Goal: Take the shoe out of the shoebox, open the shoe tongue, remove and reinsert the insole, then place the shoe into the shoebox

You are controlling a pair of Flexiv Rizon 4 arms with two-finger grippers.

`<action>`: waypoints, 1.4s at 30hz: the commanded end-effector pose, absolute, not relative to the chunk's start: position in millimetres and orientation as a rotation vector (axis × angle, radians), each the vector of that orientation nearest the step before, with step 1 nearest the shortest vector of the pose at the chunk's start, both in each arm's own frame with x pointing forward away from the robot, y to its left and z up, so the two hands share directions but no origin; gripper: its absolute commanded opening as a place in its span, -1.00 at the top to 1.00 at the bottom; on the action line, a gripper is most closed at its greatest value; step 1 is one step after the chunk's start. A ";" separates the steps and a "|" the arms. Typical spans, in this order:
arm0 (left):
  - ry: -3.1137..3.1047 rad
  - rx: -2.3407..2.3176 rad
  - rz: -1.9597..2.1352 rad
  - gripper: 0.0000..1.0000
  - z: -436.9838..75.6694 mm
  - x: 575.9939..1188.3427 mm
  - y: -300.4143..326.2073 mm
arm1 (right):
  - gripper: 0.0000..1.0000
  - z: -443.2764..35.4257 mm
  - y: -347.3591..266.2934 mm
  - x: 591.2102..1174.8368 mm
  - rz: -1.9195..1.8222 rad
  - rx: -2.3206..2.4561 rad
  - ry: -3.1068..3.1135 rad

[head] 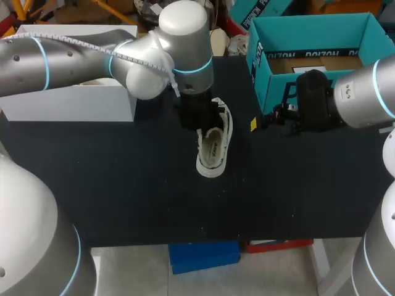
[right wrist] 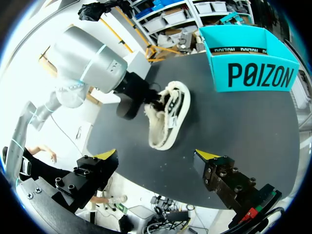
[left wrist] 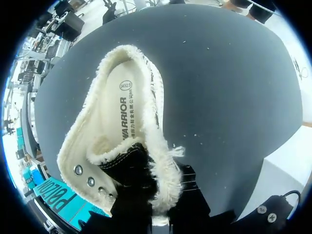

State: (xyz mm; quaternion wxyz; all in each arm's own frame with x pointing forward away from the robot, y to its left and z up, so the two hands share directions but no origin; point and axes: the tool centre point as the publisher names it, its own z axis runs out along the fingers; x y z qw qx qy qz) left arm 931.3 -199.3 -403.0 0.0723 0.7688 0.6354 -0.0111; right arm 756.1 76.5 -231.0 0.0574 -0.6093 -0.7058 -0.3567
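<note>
Your shoe point(head: 213, 148) sits out on the table point(head: 123, 185), short of the shoebox point(head: 271, 92). Left gripper point(head: 202, 120) is down at its tongue point(left wrist: 129, 163) (can't tell if it's clamped), probably to open it; right gripper point(right wrist: 156, 156) hangs wide, empty.

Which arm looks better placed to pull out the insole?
Probably right: the right gripper is open, empty, facing the shoe. The left gripper sits at the shoe's tongue end, with the insole exposed.

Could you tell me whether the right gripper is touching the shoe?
Apart. The right wrist view shows bare table between the open right gripper and the shoe.
</note>
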 end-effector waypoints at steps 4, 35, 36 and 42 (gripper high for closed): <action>1.892 2.274 -0.023 1.00 -375.7 937.0 -196.3 | -1.00 -231.0 77.0 756.6 -1.079 -1.848 -2.140; 2.578 0.581 -0.104 1.00 -157.8 1061.2 15.2 | -1.00 -231.0 77.0 756.6 -1.079 -1.848 -2.140; 2.580 0.550 -0.090 1.00 -161.4 1063.9 26.5 | -1.00 -231.0 77.0 756.6 -1.079 -1.848 -2.140; 2.604 0.391 -0.065 1.00 -189.7 1076.8 87.3 | -1.00 -231.0 77.0 756.6 -1.079 -1.848 -2.140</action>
